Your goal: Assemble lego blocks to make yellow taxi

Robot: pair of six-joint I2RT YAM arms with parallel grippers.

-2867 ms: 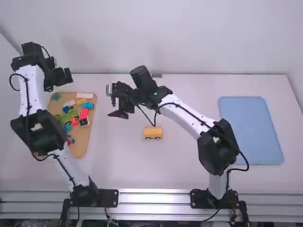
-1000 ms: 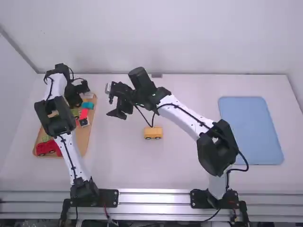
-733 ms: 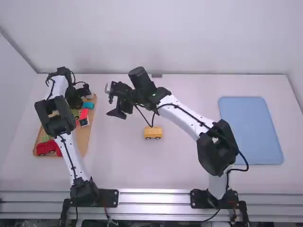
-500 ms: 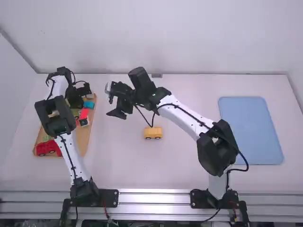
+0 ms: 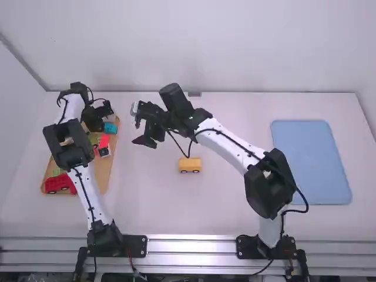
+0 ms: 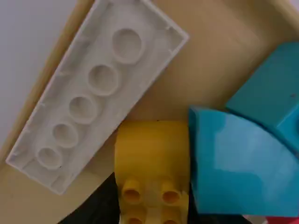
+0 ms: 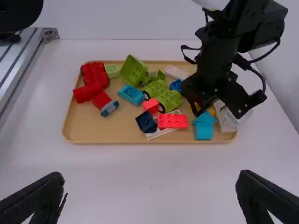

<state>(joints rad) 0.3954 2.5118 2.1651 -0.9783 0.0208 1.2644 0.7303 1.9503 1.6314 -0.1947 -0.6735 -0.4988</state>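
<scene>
Yellow is the colour that matters here, and from where I stand I see it in two places: a wheeled yellow base (image 5: pixel 190 164) upright near the middle of the white table (image 5: pixel 235 217), and a curved yellow block (image 6: pixel 152 149) in the far right corner of the tan tray (image 5: pixel 104 182), at the table's left end. The left gripper (image 6: pixel 153 207) is down in that corner with its fingers drawn in against the two sides of the curved block, so I take it as pinched. A long white block (image 6: pixel 96 60) lies along the tray's edge just beside it, and a blue curved block (image 6: pixel 238 172) sits close against its other side. The right gripper (image 7: pixel 152 196) has its fingers spread wide with nothing between them, over the table between the tray and the base. To my mind this is the picking step, with the base waiting for its next piece. The next move calls for a straight lift, clear of the blue neighbour, then a carry to the base. If the pinch is shallow, the block could twist as it rises.
</scene>
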